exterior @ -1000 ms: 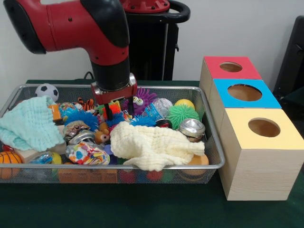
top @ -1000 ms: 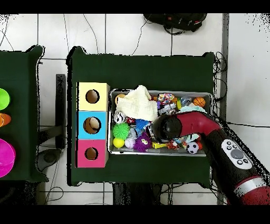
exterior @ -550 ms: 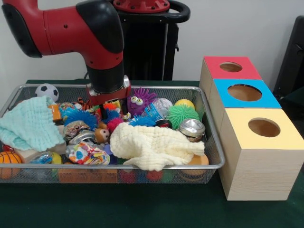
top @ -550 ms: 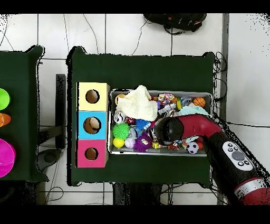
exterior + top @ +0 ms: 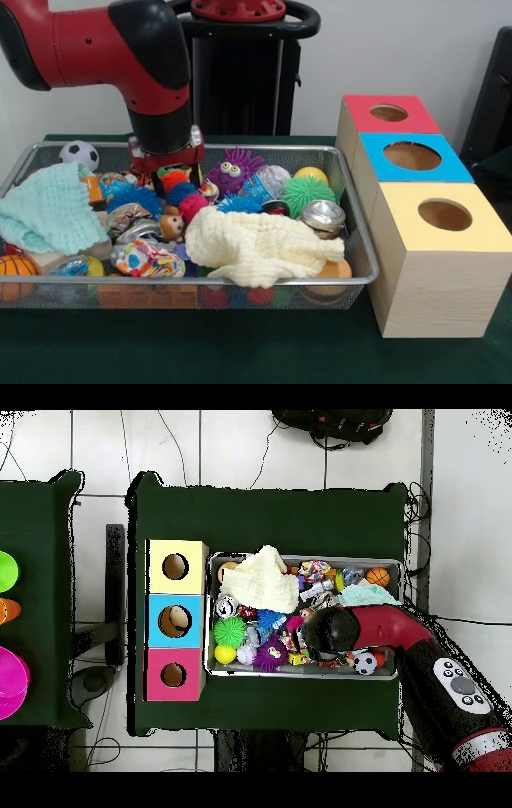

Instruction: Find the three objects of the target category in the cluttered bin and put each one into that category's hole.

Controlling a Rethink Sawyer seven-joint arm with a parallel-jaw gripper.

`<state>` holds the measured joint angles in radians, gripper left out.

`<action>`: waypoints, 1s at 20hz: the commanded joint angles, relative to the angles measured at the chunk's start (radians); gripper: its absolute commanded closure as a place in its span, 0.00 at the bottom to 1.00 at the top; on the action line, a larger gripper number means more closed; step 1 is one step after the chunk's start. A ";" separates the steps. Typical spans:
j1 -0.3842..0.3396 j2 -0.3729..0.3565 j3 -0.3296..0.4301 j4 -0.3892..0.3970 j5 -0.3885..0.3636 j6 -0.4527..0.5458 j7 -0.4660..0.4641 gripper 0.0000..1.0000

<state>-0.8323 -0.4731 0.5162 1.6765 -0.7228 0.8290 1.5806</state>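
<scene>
Clutter fills the wire-mesh bin [image 5: 352, 240], the landmark for everything here, and which category is wanted does not show. At the bin's near rim a cream-yellow waffle-weave cloth [image 5: 260, 244] lies heaped over the toys, with a glossy multicoloured patterned ball [image 5: 148, 260] just beside it and an orange basketball-style ball [image 5: 14, 272] in the near corner. A mint-green waffle cloth [image 5: 48, 210] is draped over the bin's end farthest from the boxes. Mid-bin sit a shiny silver metal can [image 5: 323, 216], a green spiky rubber ball [image 5: 308, 193] and a small brown-headed doll figure [image 5: 170, 227]. Toward the far rim are a purple fuzzy monster with googly eyes [image 5: 230, 170], a yellow ball [image 5: 311, 174] and a small black-and-white football [image 5: 78, 153]. The gripper [image 5: 166, 170] hangs low over the far-side toys; its claw is apart. Beside the bin stand three wooden boxes with round holes: yellow-topped [image 5: 444, 216], blue-topped [image 5: 412, 156], red-topped [image 5: 390, 114].
</scene>
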 commanded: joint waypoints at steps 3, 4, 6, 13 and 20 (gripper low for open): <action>0.091 0.031 -0.080 -0.203 0.071 0.115 0.105 0.00; 0.107 0.054 -0.086 -0.231 0.077 0.114 0.114 0.00; 0.133 0.088 -0.095 -0.278 0.089 0.120 0.119 0.00; 0.226 0.203 -0.131 -0.459 0.141 0.185 0.127 0.00; 0.251 0.313 -0.129 -0.622 0.177 0.272 0.056 0.00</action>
<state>-0.5916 -0.3077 0.3971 1.2949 -0.5763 1.0773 1.5806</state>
